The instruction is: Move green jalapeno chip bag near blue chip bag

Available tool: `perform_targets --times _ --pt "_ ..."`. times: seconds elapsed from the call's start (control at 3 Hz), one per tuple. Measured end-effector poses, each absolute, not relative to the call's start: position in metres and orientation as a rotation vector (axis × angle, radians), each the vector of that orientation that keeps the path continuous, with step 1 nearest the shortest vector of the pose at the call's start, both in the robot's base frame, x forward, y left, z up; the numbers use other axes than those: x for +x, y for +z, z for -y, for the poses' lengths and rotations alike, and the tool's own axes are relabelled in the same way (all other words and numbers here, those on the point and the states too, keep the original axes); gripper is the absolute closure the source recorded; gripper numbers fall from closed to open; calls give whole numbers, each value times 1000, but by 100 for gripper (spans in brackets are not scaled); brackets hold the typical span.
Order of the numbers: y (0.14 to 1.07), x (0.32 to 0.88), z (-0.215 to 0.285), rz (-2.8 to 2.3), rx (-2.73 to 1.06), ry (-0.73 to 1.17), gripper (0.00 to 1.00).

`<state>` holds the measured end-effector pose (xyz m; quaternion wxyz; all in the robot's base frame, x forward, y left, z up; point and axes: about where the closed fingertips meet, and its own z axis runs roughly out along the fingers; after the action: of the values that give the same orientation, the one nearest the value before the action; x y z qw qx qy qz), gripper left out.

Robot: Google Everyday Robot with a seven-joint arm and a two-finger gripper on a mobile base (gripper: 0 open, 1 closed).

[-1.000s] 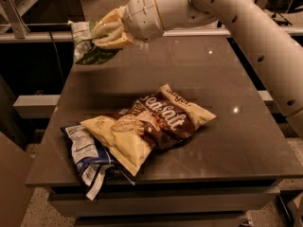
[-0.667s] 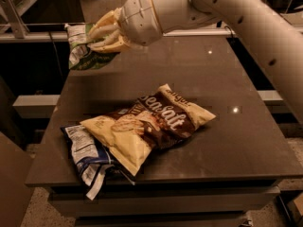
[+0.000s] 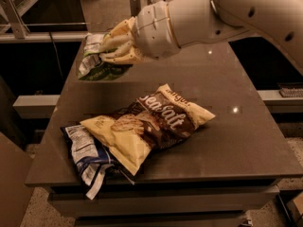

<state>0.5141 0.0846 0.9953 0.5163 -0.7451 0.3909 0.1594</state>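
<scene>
Currently, camera view: gripper (image 3: pixel 113 45), upper left of frame, pinches the top of green jalapeno chip bag (image 3: pixel 98 66), which hangs above the counter (image 3: pixel 236 145). Bag judged light, crinkly, slippery; crimped top seam is the best hold. Blue chip bag (image 3: pixel 85 155) lower left, partly under Sea Salt bag (image 3: pixel 161 119).

This looks like a lab-style robot test area. A plain dark grey-brown rectangular table (image 3: pixel 246 141) stands on pale speckled flooring (image 3: pixel 35 214), with bare metal framing (image 3: pixel 42 37) at ten o'clock. At eleven o'clock, the white arm's gripper (image 3: pixel 106 48) clasps the green jalapeno chip bag (image 3: pixel 94 71).
</scene>
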Motion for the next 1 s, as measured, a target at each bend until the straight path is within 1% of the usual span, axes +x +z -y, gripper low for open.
perform_targets --times 0.33,0.67,1.0 --pt "992 497 -62 -1063 -1740 330 100" --pt "985 487 -45 -1140 -1684 331 83" --pt "985 486 -45 -1141 -1686 330 59"
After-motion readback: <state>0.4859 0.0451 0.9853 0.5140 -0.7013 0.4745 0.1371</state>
